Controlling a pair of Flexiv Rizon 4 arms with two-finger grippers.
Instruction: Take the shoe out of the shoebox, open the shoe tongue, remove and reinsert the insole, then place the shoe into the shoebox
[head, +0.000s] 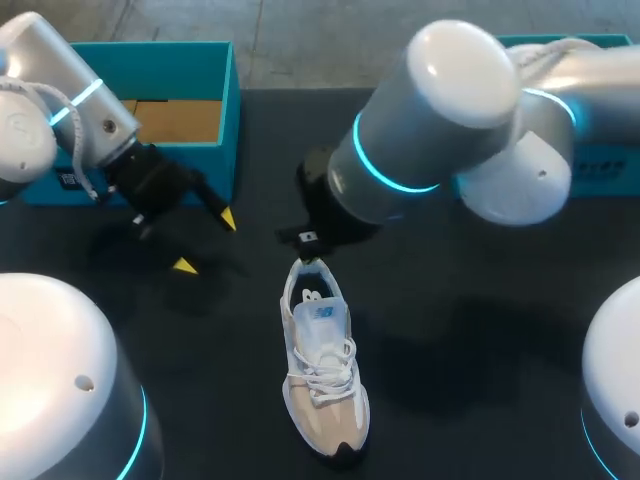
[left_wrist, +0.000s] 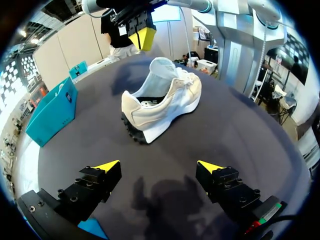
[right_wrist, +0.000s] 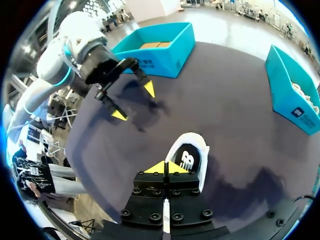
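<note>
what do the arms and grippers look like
The left arm and right arm are fat, rounded white tubes with glowing cyan rings at the joints. The left gripper and right gripper have blocky black fingers studded with screws, ending in bright yellow wedge tips.

Dark matte table (head: 480, 330), teal box (right_wrist: 286, 87) at its far right edge, white contents inside

The black, yellow-tipped left gripper (head: 206, 242) hangs with fingers spread wide, while the matching right gripper (right_wrist: 166, 167) points down, tips pressed together.
</note>
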